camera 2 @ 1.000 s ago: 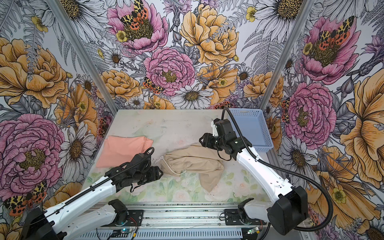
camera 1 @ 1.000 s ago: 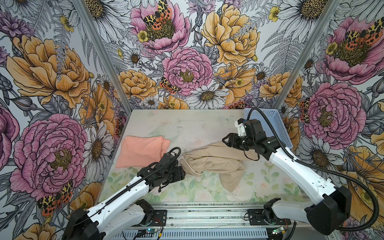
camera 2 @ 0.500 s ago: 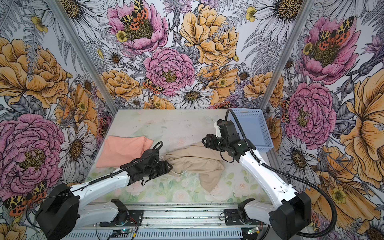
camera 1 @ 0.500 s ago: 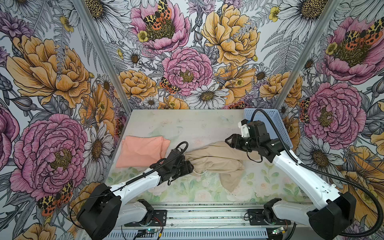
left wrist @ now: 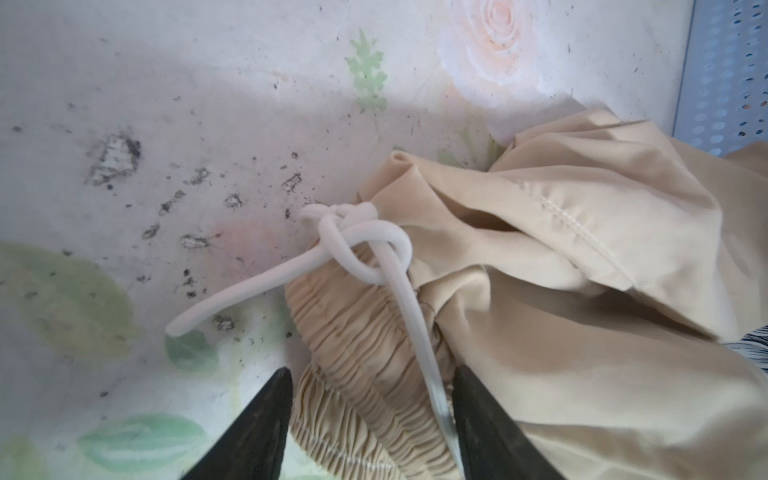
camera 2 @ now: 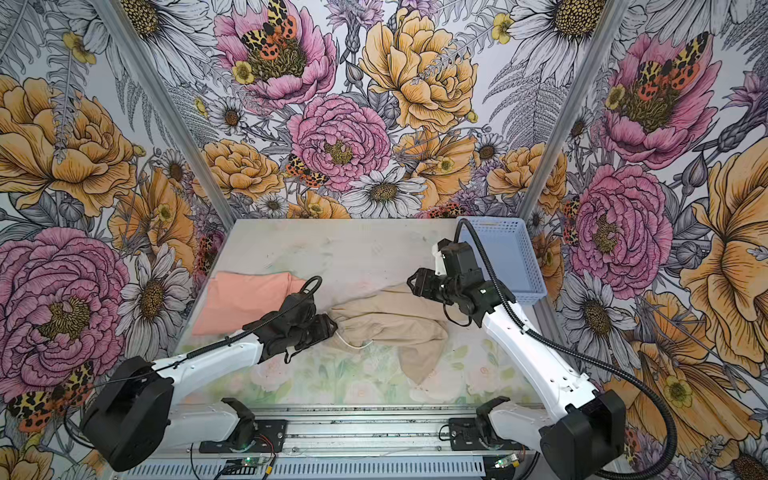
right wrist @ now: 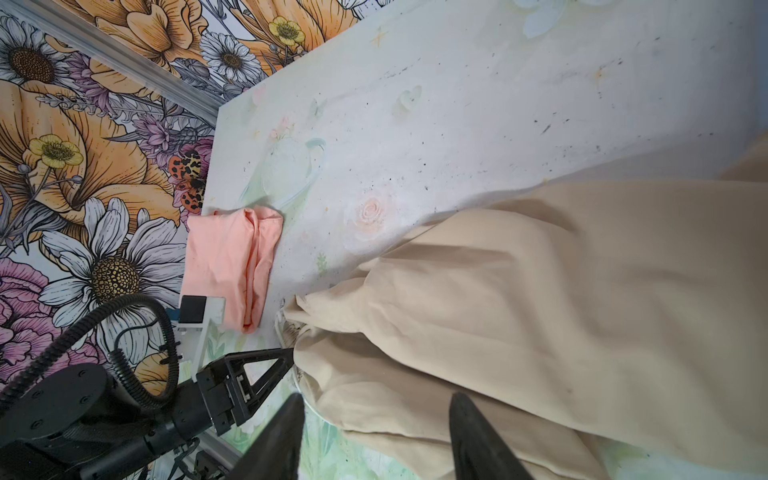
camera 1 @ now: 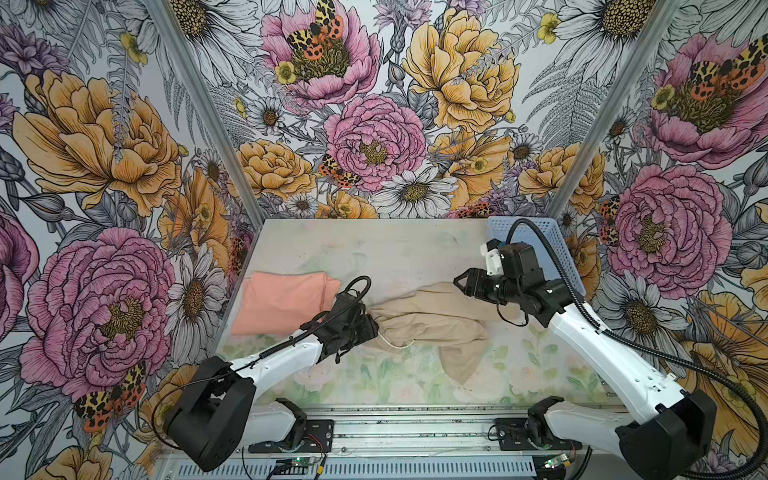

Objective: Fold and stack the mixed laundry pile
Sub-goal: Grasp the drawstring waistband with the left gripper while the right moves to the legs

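Observation:
The peach-pink T-shirt (camera 1: 282, 301) (camera 2: 245, 299) lies folded at the table's left side and also shows in the right wrist view (right wrist: 226, 266). The beige shorts (camera 1: 432, 320) (camera 2: 390, 320) lie crumpled in the middle, one leg trailing toward the front. My left gripper (camera 1: 372, 328) (camera 2: 330, 324) (left wrist: 371, 370) is open. Its fingers straddle the gathered elastic waistband (left wrist: 353, 332), beside the knotted white drawstring (left wrist: 353, 232). My right gripper (camera 1: 459, 284) (camera 2: 411, 284) (right wrist: 376, 395) hangs open just above the shorts' far right edge (right wrist: 540, 291), holding nothing.
A light blue perforated basket (camera 1: 552, 249) (camera 2: 511, 257) (left wrist: 727, 83) stands at the back right corner, behind the right arm. Floral walls close in three sides. A metal rail (camera 1: 415, 432) with both arm bases runs along the front edge.
My left gripper has shifted only slightly beside the shorts' waistband. The right gripper has barely shifted.

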Controlling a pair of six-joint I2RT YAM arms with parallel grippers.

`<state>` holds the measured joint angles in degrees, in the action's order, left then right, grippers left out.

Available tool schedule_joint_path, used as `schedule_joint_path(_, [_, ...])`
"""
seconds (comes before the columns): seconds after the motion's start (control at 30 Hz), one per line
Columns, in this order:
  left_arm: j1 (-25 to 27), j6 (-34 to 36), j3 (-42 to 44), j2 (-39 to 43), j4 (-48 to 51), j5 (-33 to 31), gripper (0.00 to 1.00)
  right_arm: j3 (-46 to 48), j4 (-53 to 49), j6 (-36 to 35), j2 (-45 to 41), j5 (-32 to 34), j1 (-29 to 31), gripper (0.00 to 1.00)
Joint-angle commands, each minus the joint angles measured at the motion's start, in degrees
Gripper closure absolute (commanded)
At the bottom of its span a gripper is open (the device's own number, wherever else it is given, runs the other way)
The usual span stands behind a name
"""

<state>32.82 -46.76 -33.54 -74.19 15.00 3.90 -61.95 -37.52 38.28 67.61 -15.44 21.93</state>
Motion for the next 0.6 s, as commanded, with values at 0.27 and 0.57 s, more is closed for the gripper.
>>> schedule_joint_path(0.27, [-0.3,1.9,-3.2,-2.3,-4.8,-2.9,0.51,1.4,-0.9,-1.0,-3.4,0.4,-1.9,0.43])
schedule_joint_path(0.57, [-1.4,3.1,-4.9,-3.3,-3.5,-3.6,0.55,1.7,-0.9,-1.4,-3.5,-0.1,-2.6,0.43])
